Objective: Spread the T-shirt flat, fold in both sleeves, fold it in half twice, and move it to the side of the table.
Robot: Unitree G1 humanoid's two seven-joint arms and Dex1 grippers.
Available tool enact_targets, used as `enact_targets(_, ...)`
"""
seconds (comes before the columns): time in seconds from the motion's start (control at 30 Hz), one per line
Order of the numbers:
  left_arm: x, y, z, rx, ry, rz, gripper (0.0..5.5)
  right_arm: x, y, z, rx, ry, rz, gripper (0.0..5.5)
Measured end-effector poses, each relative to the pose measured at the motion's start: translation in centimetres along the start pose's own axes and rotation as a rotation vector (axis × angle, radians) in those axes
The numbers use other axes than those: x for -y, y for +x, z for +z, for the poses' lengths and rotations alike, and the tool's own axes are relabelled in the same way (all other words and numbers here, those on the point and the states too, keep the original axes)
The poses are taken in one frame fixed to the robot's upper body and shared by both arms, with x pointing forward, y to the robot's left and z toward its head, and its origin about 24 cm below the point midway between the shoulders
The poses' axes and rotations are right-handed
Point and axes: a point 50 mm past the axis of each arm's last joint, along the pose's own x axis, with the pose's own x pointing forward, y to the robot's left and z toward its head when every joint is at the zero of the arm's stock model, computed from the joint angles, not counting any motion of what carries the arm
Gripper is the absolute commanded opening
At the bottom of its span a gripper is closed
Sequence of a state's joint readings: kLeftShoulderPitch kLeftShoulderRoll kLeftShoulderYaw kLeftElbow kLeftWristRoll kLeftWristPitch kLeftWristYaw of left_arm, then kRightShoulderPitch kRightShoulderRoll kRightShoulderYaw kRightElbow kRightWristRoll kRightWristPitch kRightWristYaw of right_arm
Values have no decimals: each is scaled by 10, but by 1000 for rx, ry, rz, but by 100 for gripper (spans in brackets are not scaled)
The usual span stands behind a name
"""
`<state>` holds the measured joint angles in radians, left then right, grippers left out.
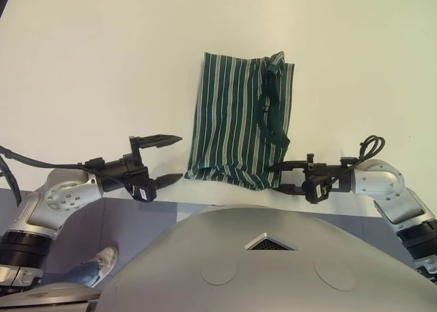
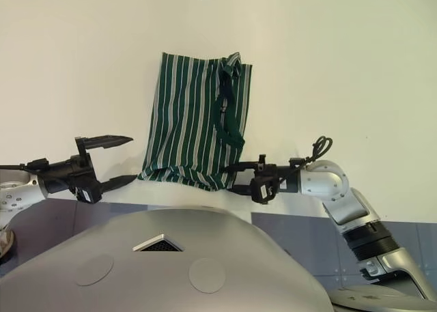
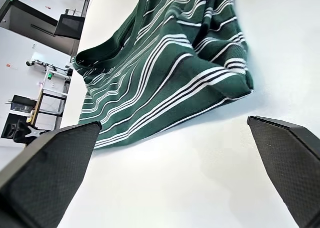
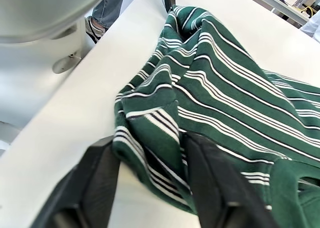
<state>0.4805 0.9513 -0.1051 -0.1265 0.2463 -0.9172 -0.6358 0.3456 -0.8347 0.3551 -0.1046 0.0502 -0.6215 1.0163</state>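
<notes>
The T-shirt (image 1: pixel 235 117) lies folded on the table (image 1: pixel 102 66), close to its near edge. Your right hand (image 1: pixel 281 177) is open around the T-shirt's near right corner. Your left hand (image 1: pixel 174 160) is released, fingers wide apart, just beside the near left corner and not touching it.

Folded striped T-shirt (image 1: pixel 235 114) on white table (image 1: pixel 102 66), right pincer (image 1: pixel 275 177) open around its near corner, left pincer (image 1: pixel 179 158) spread nearby

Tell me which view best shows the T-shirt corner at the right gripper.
Right wrist view: the T-shirt corner is bunched inside the right gripper, close up. The eye views show it small, from above; the left wrist view shows the other near corner.
</notes>
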Motion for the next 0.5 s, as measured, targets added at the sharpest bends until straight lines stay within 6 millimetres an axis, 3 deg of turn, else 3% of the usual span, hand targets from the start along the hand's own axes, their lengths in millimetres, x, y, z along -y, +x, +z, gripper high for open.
enact_targets(0.23, 0, 12, 5, 60, 10, -51, 540, 1, 0, -2, -12, -5, 5, 25)
enact_targets(0.5, 2, 21, 3, 89, -4, -71, 391, 4, 0, -2, -17, -16, 5, 15)
